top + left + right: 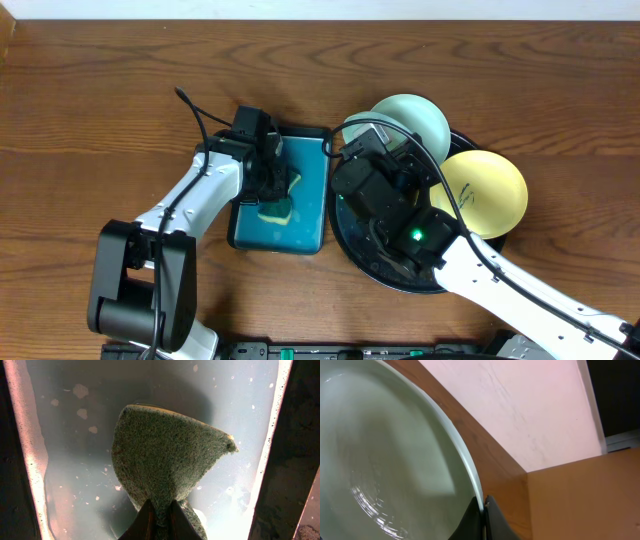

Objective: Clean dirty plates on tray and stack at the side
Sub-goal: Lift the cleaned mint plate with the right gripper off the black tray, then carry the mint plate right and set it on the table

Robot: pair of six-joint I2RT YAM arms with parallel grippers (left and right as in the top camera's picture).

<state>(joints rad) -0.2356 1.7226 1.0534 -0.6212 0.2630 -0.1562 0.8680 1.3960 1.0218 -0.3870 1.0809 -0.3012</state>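
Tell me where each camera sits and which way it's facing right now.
Overhead: above the table, looking straight down on the left arm, right arm, black tray, yellow plate and teal tray.
Left wrist: on the left arm, looking down past the left hand, shut on the sponge, into the teal tray.
Right wrist: on the right arm, looking out and slightly down past the right hand, shut on the pale plate, toward a wall.
Shared: overhead and left wrist show the sponge; overhead and right wrist, the pale plate.

The desk [100,90] lies open along its far edge and left side. In the middle the teal tray [305,228] and black tray [352,250] sit nearly touching, the left arm [190,195] and right arm [500,280] crowding above them.
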